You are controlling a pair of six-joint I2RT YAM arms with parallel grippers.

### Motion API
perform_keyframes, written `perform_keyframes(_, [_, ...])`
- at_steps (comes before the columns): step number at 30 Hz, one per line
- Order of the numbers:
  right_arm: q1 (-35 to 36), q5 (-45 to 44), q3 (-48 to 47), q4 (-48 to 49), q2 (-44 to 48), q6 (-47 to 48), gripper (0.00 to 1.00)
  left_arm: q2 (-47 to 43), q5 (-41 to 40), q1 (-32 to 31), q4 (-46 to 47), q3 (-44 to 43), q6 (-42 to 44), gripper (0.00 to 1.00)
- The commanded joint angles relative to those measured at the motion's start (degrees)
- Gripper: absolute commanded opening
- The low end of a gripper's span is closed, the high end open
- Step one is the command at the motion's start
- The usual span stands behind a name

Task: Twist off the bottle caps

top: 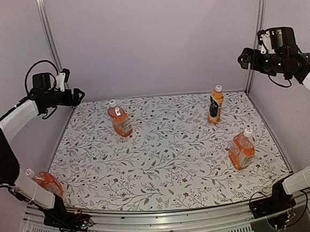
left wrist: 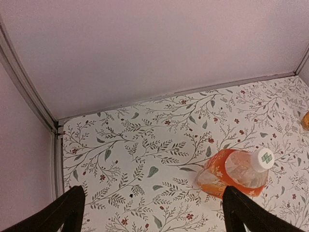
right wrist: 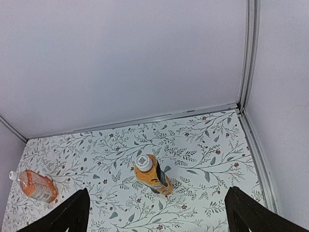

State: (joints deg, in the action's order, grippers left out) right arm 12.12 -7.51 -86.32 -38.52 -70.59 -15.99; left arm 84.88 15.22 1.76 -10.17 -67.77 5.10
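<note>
Several bottles of orange drink stand on the floral mat, each with a white cap. A squat bottle (top: 120, 120) with its cap (top: 111, 103) stands at the back left. The tall dark-labelled bottle (top: 215, 106) wears its cap (top: 218, 88) at the back right. Another squat bottle (top: 241, 149) with cap (top: 247, 132) is at the right. My left gripper (top: 78, 96) hangs open, high over the left edge; its view shows the squat bottle (left wrist: 234, 173) and cap (left wrist: 263, 158) far below. My right gripper (top: 242, 59) is open, high at the right, above the tall bottle (right wrist: 157, 176) and its cap (right wrist: 144, 162).
A further squat bottle (top: 47, 183) with cap (top: 29, 172) sits at the mat's near left corner, partly behind my left arm. Lilac walls and metal frame posts (top: 50, 43) enclose the mat (top: 163, 158) on three sides. The back-left bottle (right wrist: 37, 186) also shows in the right wrist view.
</note>
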Motion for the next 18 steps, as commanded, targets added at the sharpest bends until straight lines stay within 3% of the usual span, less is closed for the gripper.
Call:
perform_keyframes(1, [5.61,-5.03,-11.41,-21.02,-11.12,0.26,0.99,-1.03,12.58,0.57,-27.08,-12.85,4.11,0.99])
perform_keyframes(5, [7.24,-7.43,-21.15,-25.61,-21.85,1.41,0.99,-1.07,14.76,-1.45,-37.69,-21.29,5.94,1.00])
perform_keyframes(8, [7.30,-6.55,-26.97,-27.43,-29.84,2.62,0.99,-2.14,14.99,-4.97,-42.26,-22.90,8.09,0.99])
perform_keyframes(15, [8.10,-4.89,-36.46,-25.50,-42.80,5.58,0.99,-4.02,13.32,-10.72,-43.26,-21.28,10.23,0.99])
perform_keyframes(18, [8.14,-6.34,-39.09,-24.58,-46.78,6.29,0.92,-3.55,13.26,-11.68,-43.17,-21.50,9.72,1.00])
